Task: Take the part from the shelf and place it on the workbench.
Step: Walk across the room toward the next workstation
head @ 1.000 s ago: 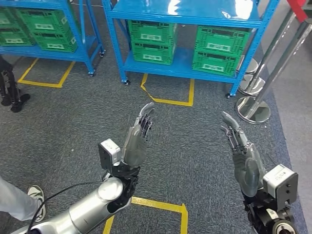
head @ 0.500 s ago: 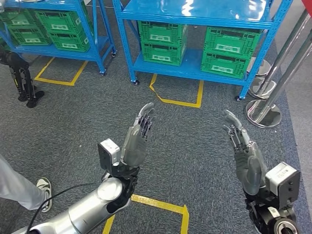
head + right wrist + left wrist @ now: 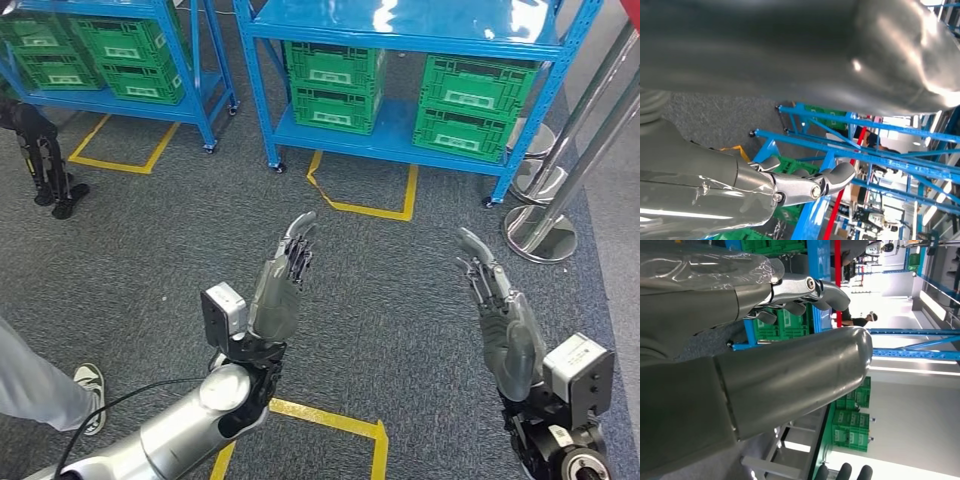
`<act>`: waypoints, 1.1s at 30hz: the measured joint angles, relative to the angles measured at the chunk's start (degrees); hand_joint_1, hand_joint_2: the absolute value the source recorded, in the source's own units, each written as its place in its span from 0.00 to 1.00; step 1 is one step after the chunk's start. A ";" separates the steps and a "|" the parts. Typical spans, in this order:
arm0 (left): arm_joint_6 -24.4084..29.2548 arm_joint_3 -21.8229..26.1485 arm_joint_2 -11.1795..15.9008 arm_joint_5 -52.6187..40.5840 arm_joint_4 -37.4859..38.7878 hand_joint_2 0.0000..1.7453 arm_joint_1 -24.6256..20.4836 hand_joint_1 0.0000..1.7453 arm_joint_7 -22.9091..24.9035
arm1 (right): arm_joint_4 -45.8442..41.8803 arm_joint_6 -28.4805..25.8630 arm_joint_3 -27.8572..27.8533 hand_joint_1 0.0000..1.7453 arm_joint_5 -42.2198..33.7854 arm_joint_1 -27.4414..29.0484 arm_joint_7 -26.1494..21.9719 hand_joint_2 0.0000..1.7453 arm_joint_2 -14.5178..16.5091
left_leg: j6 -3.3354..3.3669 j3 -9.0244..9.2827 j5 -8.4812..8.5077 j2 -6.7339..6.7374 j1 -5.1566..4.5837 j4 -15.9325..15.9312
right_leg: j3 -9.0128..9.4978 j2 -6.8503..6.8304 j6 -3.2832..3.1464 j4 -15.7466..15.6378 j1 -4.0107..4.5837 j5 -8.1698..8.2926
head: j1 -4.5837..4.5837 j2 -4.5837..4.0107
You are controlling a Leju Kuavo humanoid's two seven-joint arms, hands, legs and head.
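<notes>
My left hand (image 3: 281, 285) is raised over the grey carpet, palm turned inward, fingers straight and apart, holding nothing. My right hand (image 3: 500, 315) is raised the same way on the other side, also holding nothing. Ahead stands a blue shelf (image 3: 400, 25) with green crates (image 3: 332, 72) on its lower level; both hands are well short of it. In the left wrist view the thumb (image 3: 791, 375) and fingers (image 3: 806, 290) frame the shelf and crates beyond. In the right wrist view the fingers (image 3: 802, 182) point toward the blue shelf frame (image 3: 821, 145). I cannot make out the part itself.
A second blue shelf (image 3: 113, 50) with green crates stands at the far left. Yellow floor tape (image 3: 362, 205) marks boxes in front of the shelves and near my feet. Steel stanchion posts with round bases (image 3: 540, 235) stand at right. A person's leg and shoe (image 3: 83, 390) are at lower left.
The view has shifted as I turned, so the shelves slid right in the picture, then settled. Both hands stay raised and open in the same pose.
</notes>
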 joint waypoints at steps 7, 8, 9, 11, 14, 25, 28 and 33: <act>0.46 0.00 0.23 -0.34 -0.06 0.00 0.11 0.00 0.12 | 0.31 0.81 -0.01 0.00 -0.04 -0.05 -0.39 0.00 0.02 | 1.64 0.86 -1.04 -0.01 -0.13 -0.88 | 0.54 -0.19 1.53 0.65 -0.32 0.32 | 0.02 0.00; 0.46 0.00 0.23 -0.35 -0.10 0.00 0.15 0.00 0.13 | 0.36 0.83 -0.02 0.00 -0.06 -0.08 -0.43 0.00 0.02 | 2.04 1.59 -1.40 0.02 0.00 -1.26 | 0.05 -0.35 1.82 1.87 -0.32 -0.03 | 0.15 0.00; 0.47 0.00 0.23 -0.36 -0.13 0.00 0.18 0.00 0.13 | 0.40 0.83 -0.04 0.00 -0.08 -0.11 -0.46 0.00 0.02 | 2.37 2.36 -1.80 0.06 0.09 -1.48 | -1.05 -0.51 2.04 3.99 -0.34 -0.99 | 0.39 0.00; 0.48 0.00 0.20 -0.39 -0.15 0.00 0.30 0.00 0.16 | 0.46 0.81 -0.05 0.00 -0.11 0.00 -0.51 0.00 0.03 | 2.64 3.49 -2.44 0.18 0.11 -1.53 | -5.22 -0.73 2.40 11.15 -0.48 -3.88 | 0.91 0.00; 0.48 0.00 0.18 -0.43 -0.15 0.00 0.68 0.00 0.28 | 0.60 0.79 -0.01 0.00 -0.16 0.41 -0.49 0.00 0.04 | 2.27 5.06 -3.65 0.13 0.28 -1.48 | -9.80 -0.89 3.09 16.66 -0.94 -4.64 | 1.09 0.00; 0.48 -0.02 0.15 -0.50 -0.48 0.00 0.66 0.00 0.46 | 0.84 0.86 -0.11 0.00 -0.23 0.73 -0.59 0.00 0.09 | -1.42 1.41 -3.72 2.12 0.83 10.75 | 0.19 -0.94 -0.32 -0.17 -0.99 0.14 | 0.83 0.00; 0.48 -0.02 0.20 -0.50 -0.49 0.00 0.92 0.00 0.45 | 0.87 0.92 -0.08 0.00 -0.23 0.78 -0.60 0.00 0.09 | -1.23 -7.41 -8.57 2.67 0.71 18.24 | 4.21 -1.26 -0.71 -1.20 -0.45 -2.39 | 0.22 0.00; 0.55 -0.02 0.38 -0.62 -0.49 0.00 1.10 0.00 0.40 | 0.93 1.06 -0.10 0.00 -0.24 0.73 -0.56 0.00 0.16 | 0.75 -8.63 -1.21 3.17 -0.25 3.82 | 11.42 -1.36 -0.74 -3.33 0.02 -7.37 | -0.11 0.00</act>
